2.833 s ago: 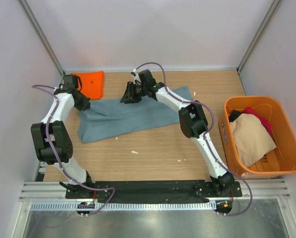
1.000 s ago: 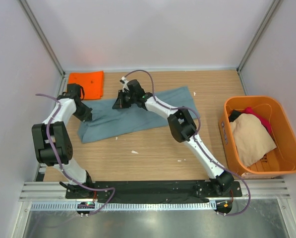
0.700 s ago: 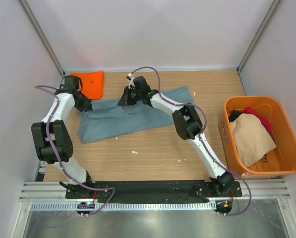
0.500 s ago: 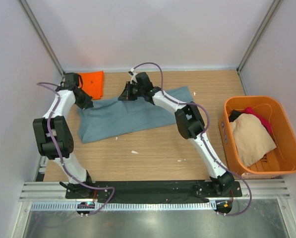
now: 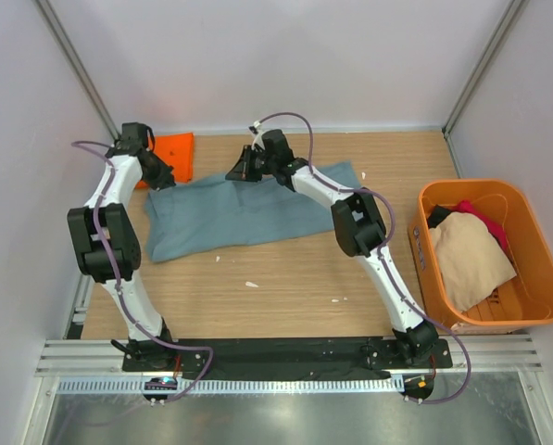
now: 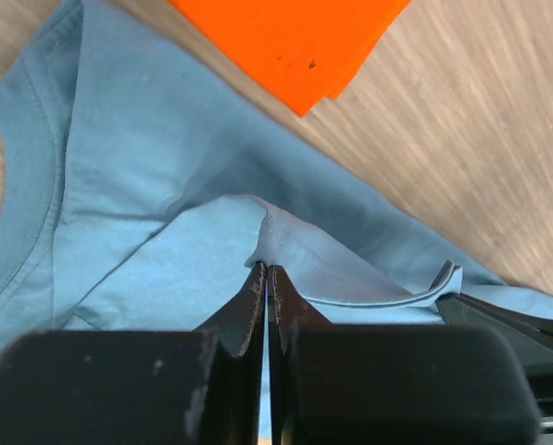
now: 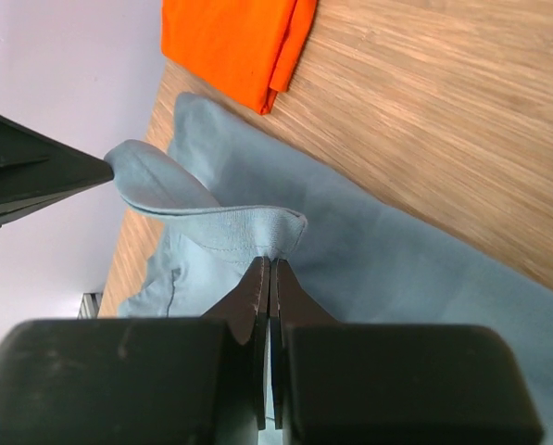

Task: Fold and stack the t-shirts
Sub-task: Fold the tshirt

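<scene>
Stretching across the table (image 5: 285, 278), both arms are bending down over the grey-blue t-shirt (image 5: 244, 211), which is lying spread just beside the folded orange t-shirt (image 5: 176, 153). The left hand (image 5: 161, 176) and the right hand (image 5: 240, 172) are each pinching a raised fold along its far edge.

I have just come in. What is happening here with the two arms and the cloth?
Both arms work on the grey-blue t-shirt spread on the table. The left gripper and the right gripper are each shut on a pinch of its far edge. A folded orange t-shirt lies in the far left corner. More shirts, a beige one on top, wait in the orange tub at the right.
</scene>
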{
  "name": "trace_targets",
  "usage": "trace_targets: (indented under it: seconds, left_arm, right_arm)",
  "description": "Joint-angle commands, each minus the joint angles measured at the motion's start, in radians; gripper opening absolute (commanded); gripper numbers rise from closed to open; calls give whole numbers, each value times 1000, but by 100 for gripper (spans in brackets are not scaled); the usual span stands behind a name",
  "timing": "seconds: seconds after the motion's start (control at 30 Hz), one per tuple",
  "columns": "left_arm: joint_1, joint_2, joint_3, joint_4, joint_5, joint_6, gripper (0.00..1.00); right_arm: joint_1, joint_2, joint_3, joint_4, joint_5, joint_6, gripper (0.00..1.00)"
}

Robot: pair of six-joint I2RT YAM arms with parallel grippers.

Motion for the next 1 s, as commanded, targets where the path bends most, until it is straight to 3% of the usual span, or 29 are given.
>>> trace_targets:
  seconds: [0.0,0.3,0.57,0.97]
  left_arm:
    - [2,15,77,-6,-18,6,0]
    - [1,-19,97,-92,-124,-23,0]
    - [-16,-198,8,-77,-244,-77,0]
    - [-18,-163,-4,-82,-244,-60,0]
  right_arm:
    - [-13,-4,62,65,-20,19,1]
    - [-21,39,85,77,-61,55,2]
    - [-22,50,83,100,-74,84,2]
    - [-22,73,82,129,-75,150,3]
